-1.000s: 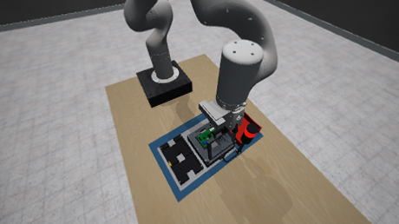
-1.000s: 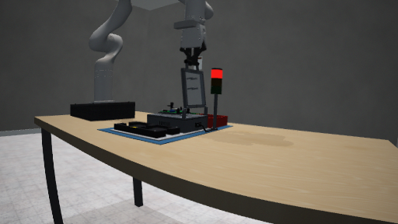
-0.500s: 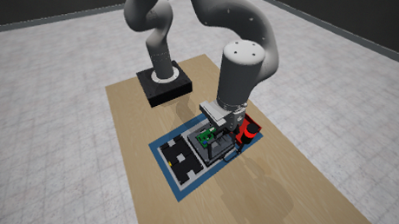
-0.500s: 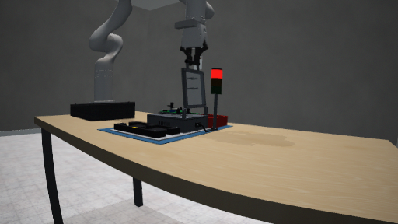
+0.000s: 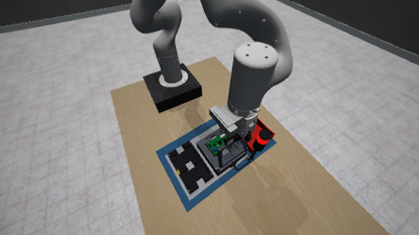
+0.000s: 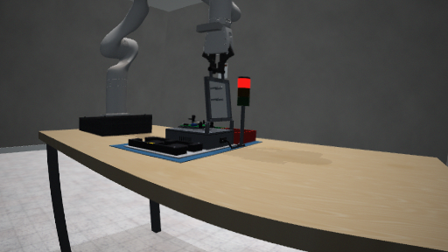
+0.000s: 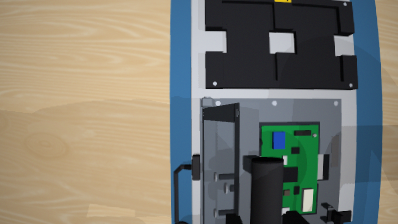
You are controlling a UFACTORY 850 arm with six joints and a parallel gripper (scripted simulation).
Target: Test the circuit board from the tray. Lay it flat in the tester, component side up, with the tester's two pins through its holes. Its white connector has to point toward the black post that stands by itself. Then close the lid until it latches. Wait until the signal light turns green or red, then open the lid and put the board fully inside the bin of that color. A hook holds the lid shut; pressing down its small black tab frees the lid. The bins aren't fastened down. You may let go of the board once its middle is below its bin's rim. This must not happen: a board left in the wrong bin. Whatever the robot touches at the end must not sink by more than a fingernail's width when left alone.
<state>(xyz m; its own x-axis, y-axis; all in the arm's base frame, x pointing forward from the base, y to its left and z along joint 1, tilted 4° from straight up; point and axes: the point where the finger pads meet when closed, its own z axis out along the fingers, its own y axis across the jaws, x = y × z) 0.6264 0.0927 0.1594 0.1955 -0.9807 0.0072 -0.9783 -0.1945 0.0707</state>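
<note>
We record a mat (image 5: 173, 179) (image 6: 197, 157) (image 7: 181, 75) on the table (image 5: 145, 127) (image 6: 306, 188) (image 7: 85, 65), the tray (image 5: 198, 167) (image 6: 162, 146) (image 7: 240, 70) at its left, the tester (image 5: 212, 159) (image 6: 199, 136) (image 7: 330, 115) between tray and bin (image 5: 263, 125) (image 6: 249, 136), the board (image 5: 214, 145) (image 6: 188, 126) (image 7: 300, 150) in the tester, the signal light (image 5: 262, 140) (image 6: 243, 92) at the near right, the arm's base (image 5: 180, 98) (image 6: 115, 126) far left.
</note>
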